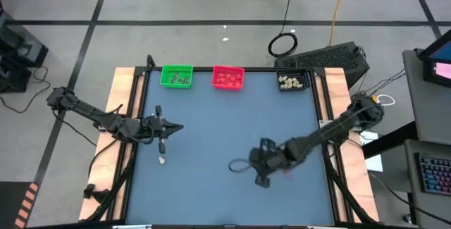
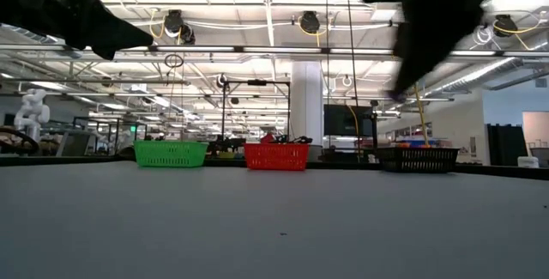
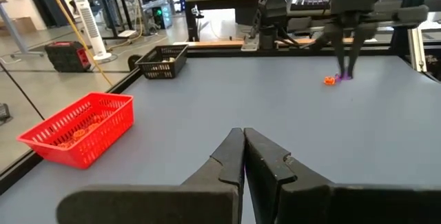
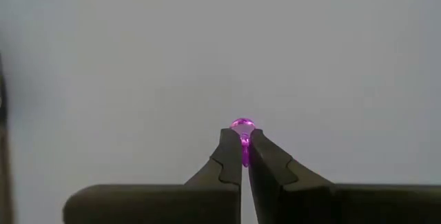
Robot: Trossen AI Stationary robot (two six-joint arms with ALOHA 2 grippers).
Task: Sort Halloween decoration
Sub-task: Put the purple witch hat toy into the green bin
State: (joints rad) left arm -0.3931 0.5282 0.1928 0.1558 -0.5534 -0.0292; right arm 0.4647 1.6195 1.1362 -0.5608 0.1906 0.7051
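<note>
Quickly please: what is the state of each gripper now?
Left gripper: closed, holding nothing.
Right gripper: closed on a purple trinket.

The purple trinket [image 4: 242, 125] looked like translucent, glossy plastic, catching light at its rounded tip where it was pinched in the jaws of the right gripper [image 4: 242, 156]. Those jaws were dark, matt and smooth, like moulded plastic or coated metal. The desk [image 1: 225, 127] had a smooth, matt blue-grey top, edged with pale bare wood [image 1: 120, 88] and a black frame. The red tray [image 3: 79, 127], green tray [image 2: 170, 153] and black tray [image 3: 162, 61] were plastic lattice baskets with a slight sheen. An orange trinket [image 3: 329, 80] looked like plastic too.
</note>
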